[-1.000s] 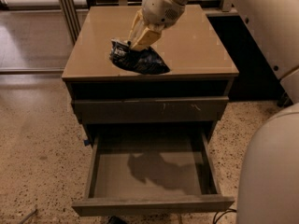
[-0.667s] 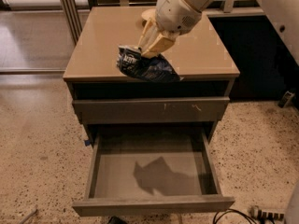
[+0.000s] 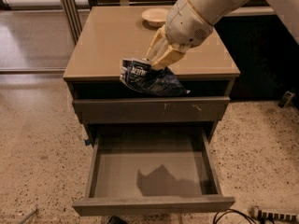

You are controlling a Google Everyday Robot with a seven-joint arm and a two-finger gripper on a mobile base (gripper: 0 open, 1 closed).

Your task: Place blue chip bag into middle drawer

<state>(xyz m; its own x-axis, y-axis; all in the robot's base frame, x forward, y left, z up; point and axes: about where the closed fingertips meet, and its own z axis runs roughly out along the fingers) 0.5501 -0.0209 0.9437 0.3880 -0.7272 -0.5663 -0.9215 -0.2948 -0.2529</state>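
My gripper (image 3: 156,62) is shut on the blue chip bag (image 3: 150,78), a crumpled navy foil bag with white print at its left end. It holds the bag in the air at the front edge of the cabinet top, above the drawers. The middle drawer (image 3: 153,203) is pulled wide open below, with a plain front and a flat grey floor. The bag's shadow lies on that floor. The closed drawer (image 3: 149,110) above it has small white scuffs on its front.
A cream bowl (image 3: 155,16) sits at the back of the tan cabinet top (image 3: 103,41). A speckled floor surrounds the cabinet. Cables (image 3: 261,214) lie at the lower right. A dark cabinet stands to the right.
The gripper has carried the bag forward from over the cabinet top to past its front edge, above the open drawer. The bag's shadow on the drawer floor shifted.
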